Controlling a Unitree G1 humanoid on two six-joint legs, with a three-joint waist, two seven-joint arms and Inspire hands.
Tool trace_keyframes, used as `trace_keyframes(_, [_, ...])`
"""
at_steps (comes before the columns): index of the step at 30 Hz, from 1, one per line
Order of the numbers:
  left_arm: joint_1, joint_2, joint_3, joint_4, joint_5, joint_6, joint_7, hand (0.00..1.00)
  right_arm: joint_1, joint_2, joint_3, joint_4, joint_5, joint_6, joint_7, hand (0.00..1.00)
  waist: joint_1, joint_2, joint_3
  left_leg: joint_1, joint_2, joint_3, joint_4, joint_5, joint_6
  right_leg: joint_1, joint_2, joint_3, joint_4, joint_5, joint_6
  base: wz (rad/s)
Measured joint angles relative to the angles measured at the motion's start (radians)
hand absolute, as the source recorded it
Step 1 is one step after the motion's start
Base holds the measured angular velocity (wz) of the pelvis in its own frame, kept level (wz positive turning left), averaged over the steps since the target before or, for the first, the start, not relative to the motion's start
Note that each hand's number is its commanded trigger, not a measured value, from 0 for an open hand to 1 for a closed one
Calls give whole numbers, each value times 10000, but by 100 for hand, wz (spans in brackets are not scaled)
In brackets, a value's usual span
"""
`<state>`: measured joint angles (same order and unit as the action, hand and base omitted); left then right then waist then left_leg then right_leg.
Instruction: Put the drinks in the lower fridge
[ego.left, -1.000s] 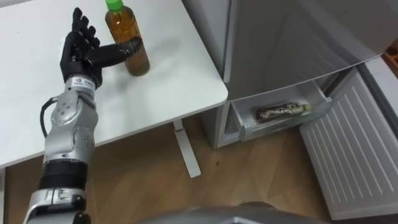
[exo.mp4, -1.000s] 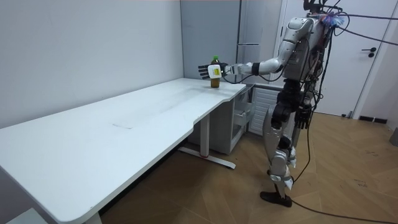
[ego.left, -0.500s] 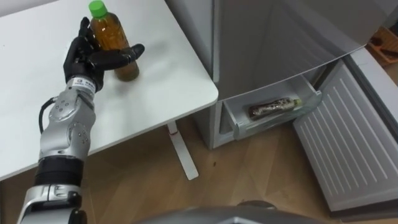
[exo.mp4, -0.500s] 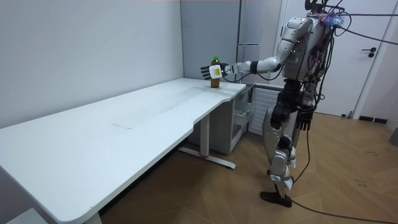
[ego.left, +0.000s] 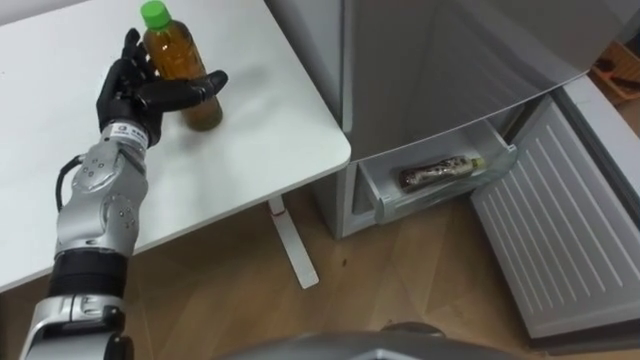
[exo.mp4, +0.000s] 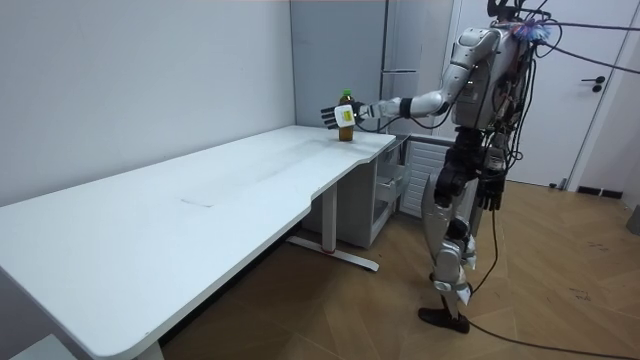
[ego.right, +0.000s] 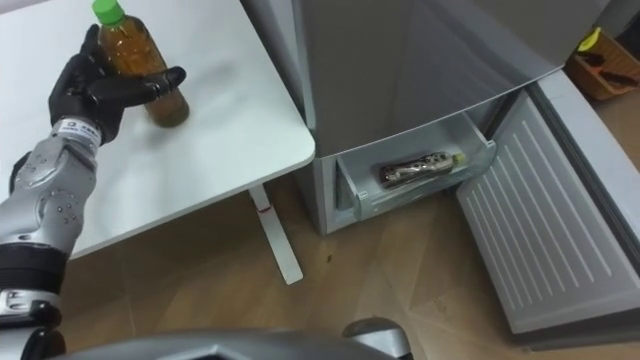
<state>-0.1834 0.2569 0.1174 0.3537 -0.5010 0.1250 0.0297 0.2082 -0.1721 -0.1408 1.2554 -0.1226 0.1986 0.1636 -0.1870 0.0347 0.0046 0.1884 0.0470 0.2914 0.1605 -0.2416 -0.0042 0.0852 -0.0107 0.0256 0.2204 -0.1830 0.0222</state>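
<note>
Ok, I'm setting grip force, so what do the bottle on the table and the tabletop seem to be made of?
Bottle: clear glossy plastic, probably, since the amber drink shows through its wall; green cap looks like opaque plastic. Tabletop: smooth white matt board, perhaps laminate; the surface alone leaves the core open.

Matt white table (ego.left: 250, 110), wood floor (ego.left: 400, 280)

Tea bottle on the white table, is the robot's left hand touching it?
Touching. The left eye view shows the left hand with its thumb across the tea bottle, fingers behind.
</note>
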Motion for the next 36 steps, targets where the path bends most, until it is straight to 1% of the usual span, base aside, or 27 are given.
trace_keyframes(1, [-166, 12, 0, 281, -2, 1, 11, 0, -1, -5, 0, -43, 67, -3, -6, 0, 10, 17, 10, 4, 0, 2, -3, 0, -1, 2, 0, -1, 0, 0, 0, 0])
trace_keyframes(3, [-295, 41, 0, 490, -88, 13, 76, 0, -15, -3, 9, -91, 160, -12, -14, 0, 15, 35, 20, 5, 6, 67, -21, -2, -4, -12, 10, 20, 2, 4, -6, -4])
trace_keyframes(6, [-316, 64, -1, 523, -177, 14, 108, 0, -6, -4, 19, -93, 350, -9, -102, 0, 18, 58, 19, 4, 33, 80, -31, -20, -33, 3, 43, 61, 2, 11, -19, -5])
trace_keyframes(9, [-503, 136, -2, 770, -176, 13, 167, 0, -11, -4, 28, -83, 406, -17, -193, 0, 23, 95, 25, 6, 86, 89, -22, -30, -50, 7, 83, 105, 1, 23, -39, -3])
trace_keyframes(11, [-573, 175, -2, 810, -179, 13, 271, 0, -13, -9, 27, -82, 416, -28, -216, 0, 25, 130, 37, 30, 102, 150, -17, -42, -72, -7, 126, 156, -3, 34, -55, -7])
trace_keyframes(14, [-639, 259, -1, 819, -181, 13, 279, 0, -16, -46, 26, -64, 437, -83, -219, 0, 48, 222, 77, 92, 119, 239, -19, -42, -78, -13, 157, 259, -6, 36, -59, -9])
trace_keyframes(16, [-710, 342, 44, 971, -194, 13, 279, 0, -1, -47, 25, -31, 432, -136, -216, 0, 46, 220, 83, 134, 120, 314, -19, -42, -79, -7, 164, 306, -2, 36, -59, -11])
trace_keyframes(17, [-723, 344, 148, 1002, -193, 12, 295, 24, 10, -46, 25, -34, 430, -145, -208, 0, 40, 203, 86, 146, 114, 335, -18, -42, -79, -11, 162, 334, 0, 36, -59, -9])
trace_keyframes(18, [-726, 344, 195, 1002, -192, 13, 290, 60, 15, -45, 25, -34, 431, -148, -206, 0, 41, 187, 87, 146, 109, 345, -18, -42, -78, -19, 160, 354, 0, 36, -59, -7])
trace_keyframes(19, [-730, 345, 275, 1002, -194, 13, 292, 100, 23, -44, 25, -6, 433, -153, -205, 0, 42, 146, 82, 145, 101, 367, -13, -42, -78, -27, 159, 393, -1, 36, -59, -6])
trace_keyframes(22, [-730, 346, 419, 1002, -191, 13, 295, 100, 129, -40, 14, 60, 433, -144, -202, 0, 51, 16, 14, 155, 101, 389, 2, -42, -78, -24, 160, 420, -3, 36, -59, -2])
trace_keyframes(26, [-730, 362, 474, 1007, -192, 13, 281, 100, 186, -42, 10, 63, 423, -138, -201, 0, 54, -17, 18, 161, 102, 389, 7, -42, -78, -18, 160, 422, -1, 38, -62, 0])
trace_keyframes(30, [-734, 365, 484, 1006, -183, 18, 296, 100, 193, -39, 1, 86, 376, -134, -183, 0, 22, 34, 13, 148, 120, 381, -2, -44, -82, -41, 182, 418, -14, 40, -66, 0])
trace_keyframes(36, [-736, 363, 495, 1007, -184, 235, 317, 100, 181, -35, 2, 104, 369, -116, -82, 0, 15, 32, 10, 126, 122, 380, 1, -45, -82, -43, 177, 413, -12, 42, -69, 0])
